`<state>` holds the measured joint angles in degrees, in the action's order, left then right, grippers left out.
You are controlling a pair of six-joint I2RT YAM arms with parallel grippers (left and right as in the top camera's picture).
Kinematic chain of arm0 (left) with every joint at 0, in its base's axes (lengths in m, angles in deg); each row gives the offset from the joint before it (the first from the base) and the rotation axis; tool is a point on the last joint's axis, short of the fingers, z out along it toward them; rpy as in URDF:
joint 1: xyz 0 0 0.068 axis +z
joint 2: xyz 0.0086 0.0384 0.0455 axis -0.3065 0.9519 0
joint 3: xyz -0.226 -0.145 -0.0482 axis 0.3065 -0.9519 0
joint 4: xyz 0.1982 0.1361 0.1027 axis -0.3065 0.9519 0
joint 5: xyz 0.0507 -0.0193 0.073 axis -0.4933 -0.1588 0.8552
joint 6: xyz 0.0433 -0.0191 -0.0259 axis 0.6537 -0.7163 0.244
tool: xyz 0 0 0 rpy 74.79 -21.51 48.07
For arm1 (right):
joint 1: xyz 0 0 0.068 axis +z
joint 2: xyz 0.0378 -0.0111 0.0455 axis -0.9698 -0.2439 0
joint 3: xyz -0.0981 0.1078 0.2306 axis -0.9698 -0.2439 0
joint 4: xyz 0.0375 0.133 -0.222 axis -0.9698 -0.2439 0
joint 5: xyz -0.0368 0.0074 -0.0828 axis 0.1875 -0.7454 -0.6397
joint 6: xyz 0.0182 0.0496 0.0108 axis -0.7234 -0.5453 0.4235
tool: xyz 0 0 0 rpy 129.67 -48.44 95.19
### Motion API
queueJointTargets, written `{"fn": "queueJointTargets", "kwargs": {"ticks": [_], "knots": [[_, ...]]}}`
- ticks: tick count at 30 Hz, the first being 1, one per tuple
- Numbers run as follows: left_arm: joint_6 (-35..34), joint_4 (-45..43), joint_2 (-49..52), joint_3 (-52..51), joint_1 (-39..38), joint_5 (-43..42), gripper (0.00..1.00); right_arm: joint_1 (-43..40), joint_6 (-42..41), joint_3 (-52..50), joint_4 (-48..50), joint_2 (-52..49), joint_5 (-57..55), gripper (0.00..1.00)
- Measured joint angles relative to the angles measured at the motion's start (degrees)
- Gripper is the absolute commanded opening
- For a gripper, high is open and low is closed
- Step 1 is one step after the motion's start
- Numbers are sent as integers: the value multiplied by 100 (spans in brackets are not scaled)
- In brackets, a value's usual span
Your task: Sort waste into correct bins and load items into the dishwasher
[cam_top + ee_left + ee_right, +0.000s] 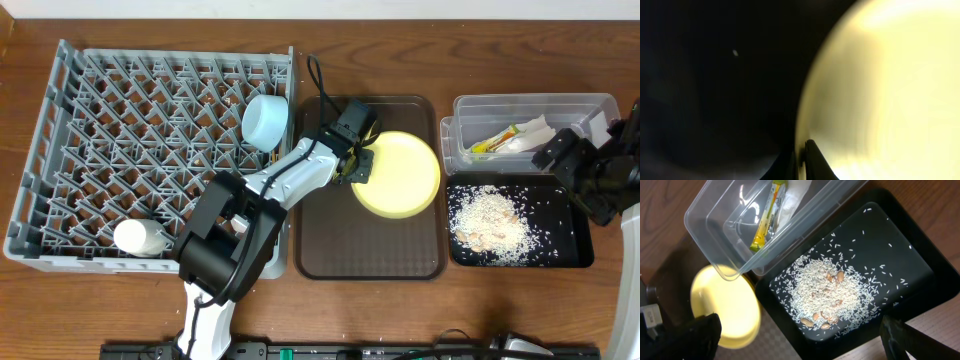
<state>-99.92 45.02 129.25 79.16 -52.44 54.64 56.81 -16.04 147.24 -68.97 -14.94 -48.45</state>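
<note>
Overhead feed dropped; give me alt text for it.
The left gripper is shut on the left rim of the yellow plate over the brown tray. The grey dish rack at left holds a light blue bowl and a white cup; the open right gripper hovers by the clear tub and rice-strewn black tray.

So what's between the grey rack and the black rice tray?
The brown tray and the yellow plate, seen in the overhead view.
</note>
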Motion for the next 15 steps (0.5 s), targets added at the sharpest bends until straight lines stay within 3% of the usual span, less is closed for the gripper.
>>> {"fn": "queueJointTargets", "kwargs": {"ticks": [8, 15], "knots": [[13, 455, -299, -61, 48, -162, 8, 0, 0, 0, 0, 0, 0, 99], [168, 579, -1825, -94, 195, -138, 8, 0, 0, 0, 0, 0, 0, 99]]}}
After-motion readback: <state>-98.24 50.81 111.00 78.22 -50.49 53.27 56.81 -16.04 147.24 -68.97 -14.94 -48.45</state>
